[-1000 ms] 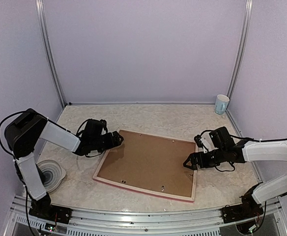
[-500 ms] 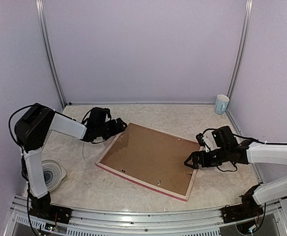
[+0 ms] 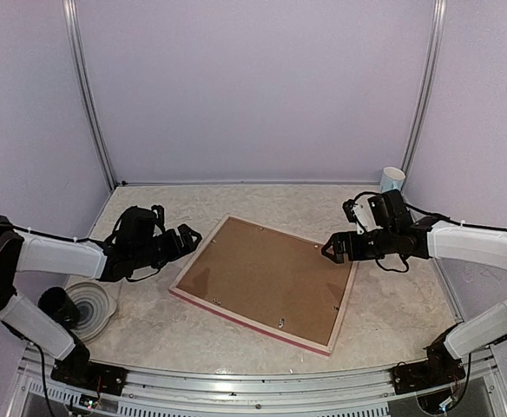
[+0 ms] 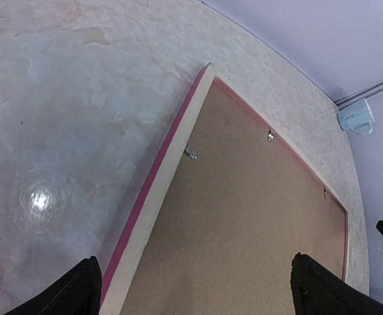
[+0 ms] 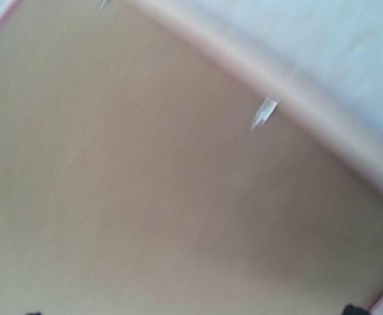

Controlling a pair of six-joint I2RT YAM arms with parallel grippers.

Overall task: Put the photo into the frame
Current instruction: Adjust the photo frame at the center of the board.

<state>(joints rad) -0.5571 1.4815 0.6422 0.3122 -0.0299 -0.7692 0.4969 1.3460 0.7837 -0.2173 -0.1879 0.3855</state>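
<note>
The frame (image 3: 245, 318) lies face down in the middle of the table, pale wood back up and pink-red outer edge showing. The brown backing board (image 3: 266, 278) fills it, held by small metal clips. The photo is hidden. My left gripper (image 3: 187, 239) hovers open just left of the frame's left rail, holding nothing. In the left wrist view the gripper (image 4: 198, 303) straddles the rail (image 4: 163, 184) and board (image 4: 257, 223). My right gripper (image 3: 330, 250) is open over the frame's far right corner. The blurred right wrist view shows board (image 5: 145, 184) and rail (image 5: 322, 108).
A white and blue cup (image 3: 391, 183) stands in the back right corner. A white round dish-like object (image 3: 88, 306) sits at the left near the left arm. Lilac walls close in the table on three sides.
The frame first swung clockwise, then stayed put. My left gripper drew back from its far left corner and opened wider. My right gripper moved from the right edge toward the far right corner.
</note>
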